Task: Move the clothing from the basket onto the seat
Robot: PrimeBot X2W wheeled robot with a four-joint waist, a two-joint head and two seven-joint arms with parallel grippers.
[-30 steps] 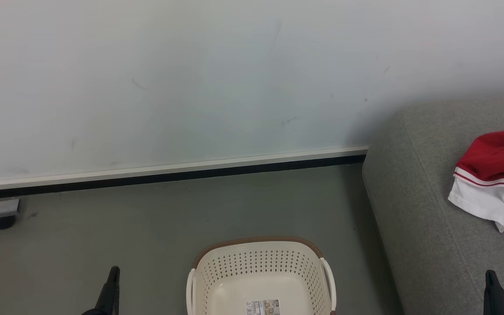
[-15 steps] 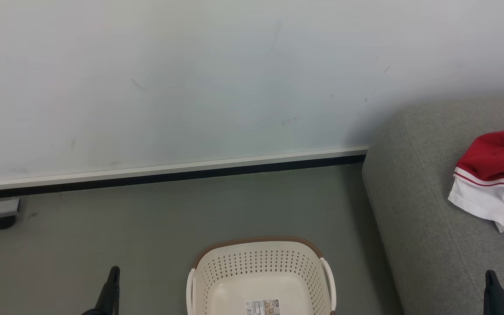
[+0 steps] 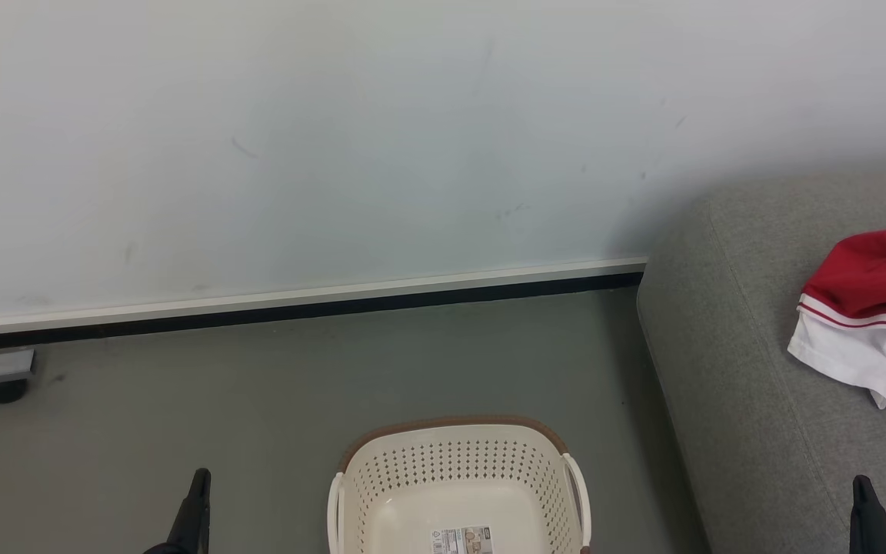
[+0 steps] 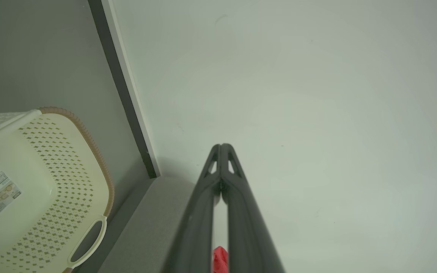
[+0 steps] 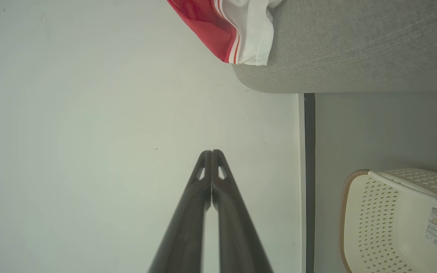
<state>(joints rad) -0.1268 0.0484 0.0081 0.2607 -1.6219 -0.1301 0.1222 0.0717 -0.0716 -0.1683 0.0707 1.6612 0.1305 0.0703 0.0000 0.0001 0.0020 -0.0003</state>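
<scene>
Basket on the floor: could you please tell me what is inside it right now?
The basket shows a bare bottom apart from a label sticker. Its near end is cut off at the picture edges, so that part cannot be checked. Red clothing lies on the seat.

Grey floor [image 3: 181, 400] carries the basket [image 3: 458, 462] (cream, perforated); the seat [image 3: 727, 346] beside it bears red clothing [image 3: 874, 285]

Pale scuffed wall [image 3: 335, 115] meets grey floor [image 3: 181, 408] along dark baseboard [image 3: 297, 312].

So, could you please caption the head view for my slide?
Empty basket on the floor, red clothing on the sofa, left gripper and right gripper shut.
</scene>
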